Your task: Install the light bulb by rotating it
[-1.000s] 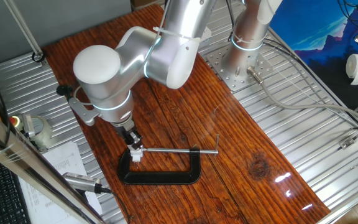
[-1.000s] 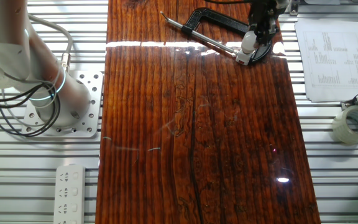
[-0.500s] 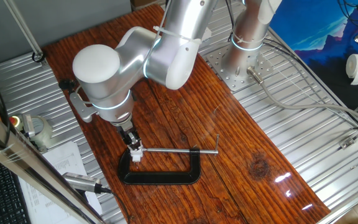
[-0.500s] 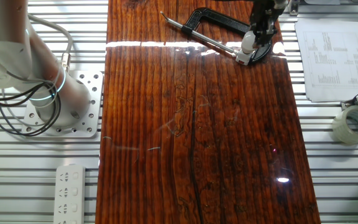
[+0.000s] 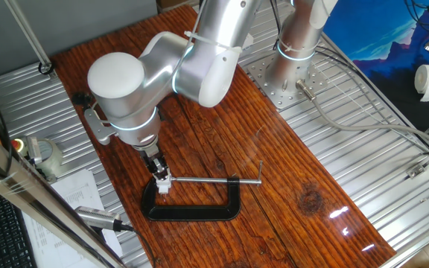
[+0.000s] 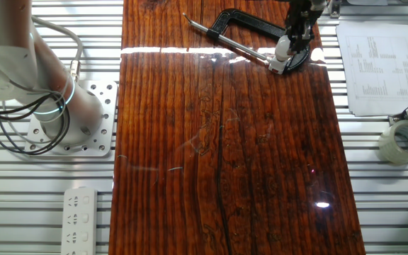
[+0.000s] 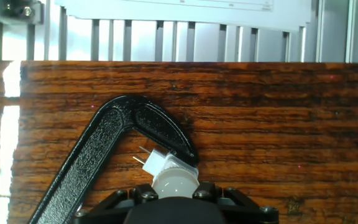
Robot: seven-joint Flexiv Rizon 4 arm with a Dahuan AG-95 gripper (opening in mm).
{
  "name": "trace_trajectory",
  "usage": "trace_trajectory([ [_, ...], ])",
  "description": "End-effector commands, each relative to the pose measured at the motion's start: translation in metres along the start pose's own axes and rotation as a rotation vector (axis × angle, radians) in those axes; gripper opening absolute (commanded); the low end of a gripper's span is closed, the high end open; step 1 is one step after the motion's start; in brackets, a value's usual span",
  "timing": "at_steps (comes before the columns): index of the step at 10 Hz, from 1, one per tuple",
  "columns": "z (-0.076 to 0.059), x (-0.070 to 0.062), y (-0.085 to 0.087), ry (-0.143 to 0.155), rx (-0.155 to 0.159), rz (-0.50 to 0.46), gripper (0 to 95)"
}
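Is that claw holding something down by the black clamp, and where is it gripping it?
Yes, the claw grips the light bulb around its round white dome.

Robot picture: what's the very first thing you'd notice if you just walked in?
Probably the big silver robot arm bending over the reddish wooden table. Its gripper reaches down to a black C-clamp near the table's edge. The hand view shows a tiny white light bulb between the fingers, sitting on a small white socket block.
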State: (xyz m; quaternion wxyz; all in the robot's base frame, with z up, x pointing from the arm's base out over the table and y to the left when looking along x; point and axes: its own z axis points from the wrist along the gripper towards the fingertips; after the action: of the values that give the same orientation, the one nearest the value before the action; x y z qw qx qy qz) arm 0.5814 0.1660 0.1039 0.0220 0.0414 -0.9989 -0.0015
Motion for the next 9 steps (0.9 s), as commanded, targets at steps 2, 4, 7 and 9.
trace_trajectory([
  [2,-0.002,0.001,0.000,-0.004,-0.005,-0.071,95.0],
  [4,-0.002,0.000,0.000,-0.003,-0.002,-0.084,95.0],
  [7,-0.008,-0.002,0.000,0.012,0.007,-0.188,95.0],
  [9,-0.014,-0.006,0.004,0.037,0.045,-0.564,95.0],
])
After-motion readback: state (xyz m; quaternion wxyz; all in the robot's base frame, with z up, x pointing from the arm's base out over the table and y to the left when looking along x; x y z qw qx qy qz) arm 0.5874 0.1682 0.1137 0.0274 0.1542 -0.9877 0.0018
